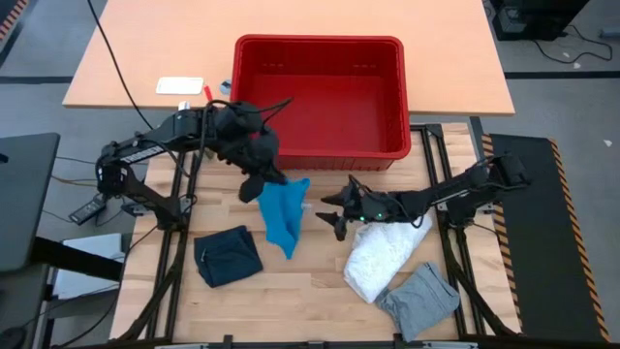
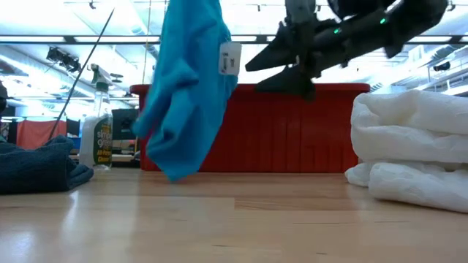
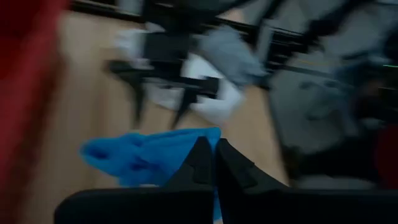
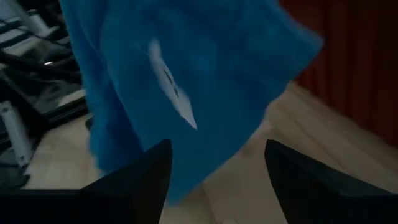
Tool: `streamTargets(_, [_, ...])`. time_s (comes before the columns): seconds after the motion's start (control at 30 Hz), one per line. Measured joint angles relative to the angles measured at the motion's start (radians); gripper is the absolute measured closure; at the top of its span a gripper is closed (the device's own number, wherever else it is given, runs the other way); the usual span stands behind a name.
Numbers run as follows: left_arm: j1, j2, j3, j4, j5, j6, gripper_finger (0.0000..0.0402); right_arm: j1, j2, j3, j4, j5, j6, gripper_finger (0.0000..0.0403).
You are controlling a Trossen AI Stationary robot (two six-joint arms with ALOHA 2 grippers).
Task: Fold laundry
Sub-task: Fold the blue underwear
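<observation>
Left jaws point(image 1: 254, 184) pinching blue cloth point(image 1: 283, 215) — hanging, right jaws point(image 1: 337, 213) apart

A red basket point(image 1: 321, 97) sits at the far side of the wooden table point(image 1: 310, 301). A spray bottle point(image 2: 96, 135) stands beside it, near a white card point(image 1: 180, 85).

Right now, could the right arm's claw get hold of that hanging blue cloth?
Probably yes. The right gripper is open and faces the blue cloth, which hangs from the shut left gripper. Only open air shows between them in the high view, and the white cloth lies behind it.
</observation>
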Motion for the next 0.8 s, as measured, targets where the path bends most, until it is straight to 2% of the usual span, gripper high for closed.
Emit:
streamTargets(0.1, [-0.021,0.000,0.000,-0.021,0.077,-0.001,0.0401,-0.047,0.052,0.000,0.111,-0.122,0.004,0.0137])
streamTargets(0.23, [-0.049,0.000,0.000,-0.062,0.121,-0.004,0.0401,-0.079,0.129,0.000,0.265,-0.215,0.011,0.0137])
streamTargets(0.4, [-0.075,0.000,0.000,-0.074,0.122,-0.023,0.0401,-0.095,0.219,0.000,0.457,-0.308,0.021,0.0137])
streamTargets(0.57, [-0.081,0.000,0.000,-0.074,0.097,-0.049,0.0401,-0.095,0.284,0.000,0.536,-0.391,0.029,0.0152])
streamTargets(0.67, [-0.081,0.000,0.000,-0.074,0.076,-0.068,0.0401,-0.088,0.295,0.002,0.547,-0.420,0.029,0.0186])
streamTargets(0.8, [-0.081,0.000,0.000,-0.075,0.034,-0.076,0.0401,-0.085,0.289,0.024,0.556,-0.466,0.015,0.0290])
